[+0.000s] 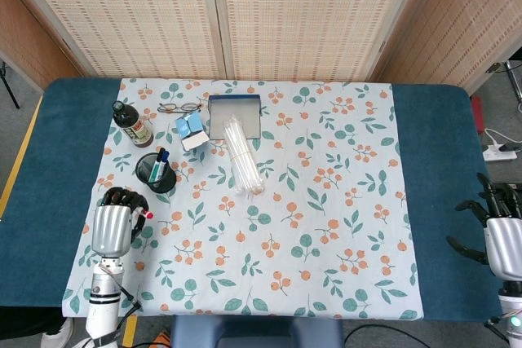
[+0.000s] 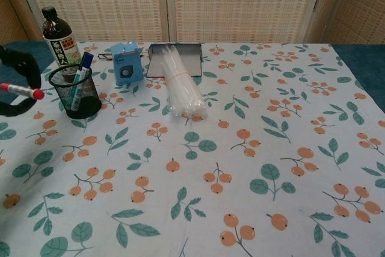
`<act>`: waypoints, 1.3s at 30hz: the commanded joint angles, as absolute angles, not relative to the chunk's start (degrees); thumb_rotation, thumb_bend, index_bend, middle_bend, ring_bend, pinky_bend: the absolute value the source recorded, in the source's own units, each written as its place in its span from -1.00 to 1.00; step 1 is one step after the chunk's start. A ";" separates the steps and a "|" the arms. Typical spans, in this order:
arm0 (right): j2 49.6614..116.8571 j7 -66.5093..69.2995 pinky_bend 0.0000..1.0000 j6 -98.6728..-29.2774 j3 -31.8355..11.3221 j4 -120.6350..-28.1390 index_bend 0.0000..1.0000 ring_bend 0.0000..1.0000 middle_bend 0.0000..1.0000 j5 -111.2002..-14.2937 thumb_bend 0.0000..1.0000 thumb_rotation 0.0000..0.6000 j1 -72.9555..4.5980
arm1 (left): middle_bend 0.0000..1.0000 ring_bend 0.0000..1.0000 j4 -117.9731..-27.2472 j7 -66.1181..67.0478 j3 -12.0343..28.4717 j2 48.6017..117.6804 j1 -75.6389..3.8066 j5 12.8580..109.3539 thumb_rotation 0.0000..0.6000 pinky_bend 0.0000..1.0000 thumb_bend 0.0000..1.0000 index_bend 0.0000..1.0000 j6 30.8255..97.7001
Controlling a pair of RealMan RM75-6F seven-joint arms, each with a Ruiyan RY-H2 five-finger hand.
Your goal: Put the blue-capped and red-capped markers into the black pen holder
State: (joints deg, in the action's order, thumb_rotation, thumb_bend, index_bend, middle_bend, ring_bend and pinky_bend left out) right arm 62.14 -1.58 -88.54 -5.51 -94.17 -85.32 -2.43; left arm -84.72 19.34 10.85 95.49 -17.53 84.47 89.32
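Note:
The black mesh pen holder stands at the left on the floral cloth. The blue-capped marker leans inside it. My left hand is raised to the left of the holder and grips the red-capped marker. The marker lies level, with its red cap pointing right toward the holder. My right hand hovers at the table's far right edge, fingers spread, holding nothing; only the head view shows it.
Behind the holder stand a dark bottle, glasses and a small blue box. A grey metal tray and a bundle of clear tubes lie mid-table.

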 commanded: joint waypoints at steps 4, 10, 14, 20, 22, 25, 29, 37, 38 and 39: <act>62.22 -1.84 -1.00 -88.65 -5.58 -94.27 -0.14 -0.57 -0.97 -85.25 -1.00 1.00 -2.40 | 0.49 -0.27 -112.22 -6.66 20.79 72.21 -21.91 78.31 1.00 -0.45 -0.38 0.26 77.53; 62.45 -1.91 -1.00 -88.22 -5.73 -94.03 -0.14 -0.57 -0.97 -84.68 -1.00 1.00 -2.53 | 0.46 -0.29 -105.02 -19.05 22.99 73.40 -28.22 69.59 1.00 -0.47 -0.38 0.23 64.49; 62.57 -1.96 -1.00 -87.77 -5.68 -93.79 -0.14 -0.57 -0.97 -84.49 -1.00 1.00 -2.67 | 0.44 -0.30 -97.45 -21.94 23.37 76.98 -31.15 65.76 1.00 -0.47 -0.38 0.22 60.53; 62.62 -1.79 -1.00 -87.59 -5.76 -93.60 -0.13 -0.57 -0.97 -84.26 -1.00 1.00 -2.73 | 0.43 -0.30 -85.59 -24.25 23.61 82.25 -33.93 63.18 1.00 -0.48 -0.38 0.22 58.30; 62.63 -1.80 -1.00 -87.62 -5.81 -93.61 -0.13 -0.57 -0.97 -84.17 -1.00 1.00 -2.72 | 0.43 -0.31 -83.35 -24.65 23.59 82.88 -34.34 62.76 1.00 -0.48 -0.38 0.22 57.70; 62.68 -1.86 -1.00 -87.55 -5.83 -93.58 -0.13 -0.57 -0.97 -84.06 -1.00 1.00 -2.74 | 0.42 -0.32 -81.45 -25.36 23.02 83.33 -34.50 62.64 1.00 -0.49 -0.38 0.20 56.74; 62.70 -1.97 -1.00 -87.35 -5.76 -93.63 -0.13 -0.57 -0.97 -84.01 -1.00 1.00 -2.79 | 0.28 -0.36 -79.69 -25.31 21.76 83.53 -34.68 62.57 1.00 -0.50 -0.38 0.11 54.99; 62.52 -1.94 -1.00 -87.78 -5.72 -94.07 -0.13 -0.57 -0.97 -84.30 -1.00 1.00 -2.61 | -0.57 -0.72 -80.67 -28.60 18.76 80.03 -35.58 66.24 1.00 -0.68 -0.38 -0.58 47.86; 62.50 -1.88 -1.00 -87.85 -5.72 -94.11 -0.13 -0.57 -0.97 -84.36 -1.00 1.00 -2.59 | -0.67 -0.77 -80.83 -28.68 18.49 79.65 -35.61 66.81 1.00 -0.70 -0.38 -0.67 47.67; 62.47 -1.80 -1.00 -87.90 -5.72 -94.15 -0.13 -0.57 -0.97 -84.41 -1.00 1.00 -2.57 | -0.74 -0.82 -81.10 -28.37 18.07 79.20 -35.64 67.70 1.00 -0.71 -0.38 -0.73 47.69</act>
State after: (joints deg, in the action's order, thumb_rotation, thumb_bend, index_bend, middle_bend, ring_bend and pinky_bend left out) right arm 62.47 -1.81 -87.89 -5.72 -94.14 -84.40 -2.58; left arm -80.60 -28.18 19.00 80.25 -35.39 66.24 48.25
